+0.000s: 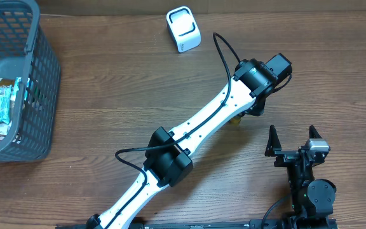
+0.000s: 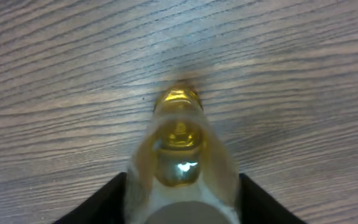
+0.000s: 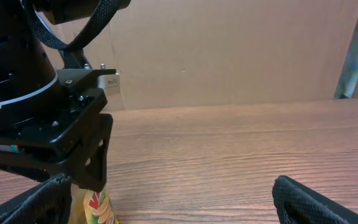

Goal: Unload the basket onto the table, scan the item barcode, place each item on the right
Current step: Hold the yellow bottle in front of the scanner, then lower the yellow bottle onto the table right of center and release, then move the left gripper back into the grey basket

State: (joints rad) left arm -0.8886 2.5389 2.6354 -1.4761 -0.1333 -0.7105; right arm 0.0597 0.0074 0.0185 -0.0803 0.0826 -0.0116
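Note:
The item (image 2: 179, 134) is a yellowish, see-through bottle-like pack with a gold end, standing on the wooden table (image 1: 119, 95) right of centre. My left gripper (image 2: 182, 199) comes down over it, and its black fingers (image 2: 107, 205) press against both sides. From above, only a yellow sliver of the item (image 1: 236, 119) shows under the left wrist. In the right wrist view its red, yellow and green label (image 3: 94, 205) shows below the left gripper's finger (image 3: 89, 158). My right gripper (image 1: 292, 138) stands wide open near the front edge, with nothing in it. A white scanner (image 1: 183, 28) sits at the back.
A dark grey plastic basket (image 1: 43, 83) holding several packaged goods stands at the far left. A brown cardboard wall (image 3: 229, 50) backs the table. The left arm (image 1: 196, 124) stretches diagonally across the table's middle.

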